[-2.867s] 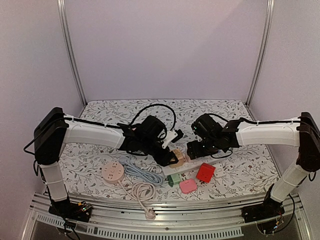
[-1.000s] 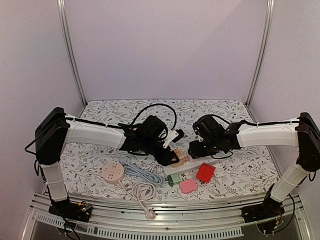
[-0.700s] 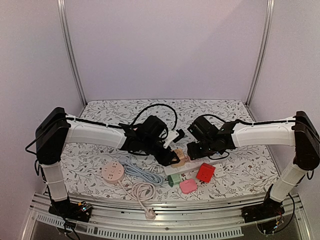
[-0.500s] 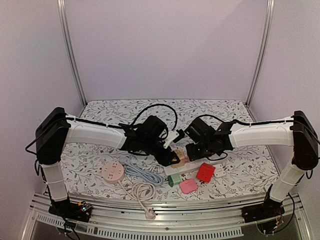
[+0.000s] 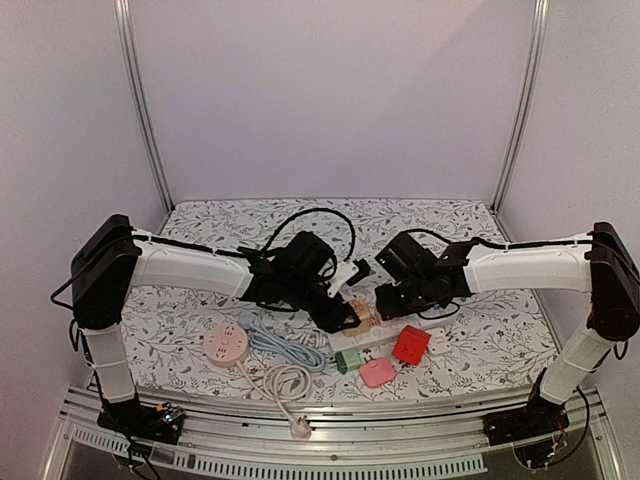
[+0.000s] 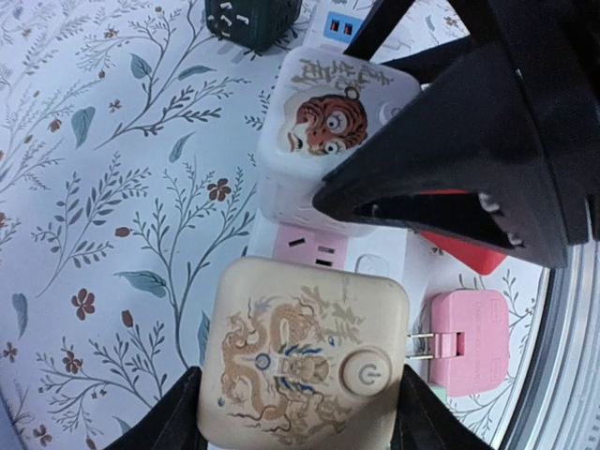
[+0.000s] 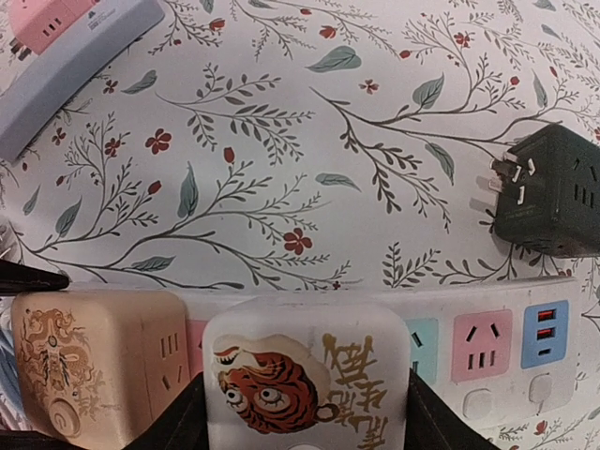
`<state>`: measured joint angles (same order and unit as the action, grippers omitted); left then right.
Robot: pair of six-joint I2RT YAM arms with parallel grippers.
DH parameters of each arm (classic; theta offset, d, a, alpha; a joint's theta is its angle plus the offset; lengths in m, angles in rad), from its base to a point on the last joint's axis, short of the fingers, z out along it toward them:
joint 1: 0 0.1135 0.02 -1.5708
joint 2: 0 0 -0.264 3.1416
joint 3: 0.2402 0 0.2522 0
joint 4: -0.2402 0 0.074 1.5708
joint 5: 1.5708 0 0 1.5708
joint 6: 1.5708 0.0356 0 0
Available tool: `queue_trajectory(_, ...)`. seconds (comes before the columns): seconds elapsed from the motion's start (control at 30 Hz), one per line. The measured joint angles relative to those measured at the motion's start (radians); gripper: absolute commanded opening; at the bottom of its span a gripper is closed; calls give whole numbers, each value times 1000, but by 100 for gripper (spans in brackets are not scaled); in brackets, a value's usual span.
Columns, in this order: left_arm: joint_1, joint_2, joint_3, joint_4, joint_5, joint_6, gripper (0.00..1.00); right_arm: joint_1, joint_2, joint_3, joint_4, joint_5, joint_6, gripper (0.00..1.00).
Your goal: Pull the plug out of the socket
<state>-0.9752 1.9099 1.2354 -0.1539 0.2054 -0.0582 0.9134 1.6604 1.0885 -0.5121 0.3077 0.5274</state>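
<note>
A white socket strip (image 7: 487, 339) with pastel outlets lies on the floral cloth; in the top view the socket strip (image 5: 352, 337) sits between the two arms. Two cube plugs stand side by side on it. My left gripper (image 6: 300, 424) is shut on the beige dragon plug (image 6: 305, 361), with a black finger against each of its sides. My right gripper (image 7: 305, 427) is shut on the white tiger plug (image 7: 305, 375), next to the beige plug (image 7: 94, 361). From the top, the left gripper (image 5: 350, 315) and right gripper (image 5: 388, 298) nearly touch. Whether the prongs are seated is hidden.
A dark green cube (image 7: 553, 192) lies loose behind the strip. A red plug (image 5: 410, 345), a pink plug (image 5: 376, 372) and a green one (image 5: 347, 360) lie in front. A round pink socket (image 5: 225, 343) with coiled cables (image 5: 285, 380) sits at the left. A grey strip (image 7: 75, 56) lies farther off.
The right arm swayed slightly to the left and back over the strip. The left arm and its grip look unchanged; the right gripper has closed on the white plug.
</note>
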Motion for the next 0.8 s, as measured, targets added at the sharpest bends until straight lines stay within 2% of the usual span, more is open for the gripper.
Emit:
queue_trajectory(0.17,0,0,0,2,3,-1,38,-36,-34,-39,35,-63,13,27)
queue_trajectory(0.4,-1,1,0,2,4,-2,37,-38,-36,-41,34,-69,13,27)
queue_trajectory(0.8,-6,2,0,11,22,-4,36,43,-16,27,-87,58,15,27)
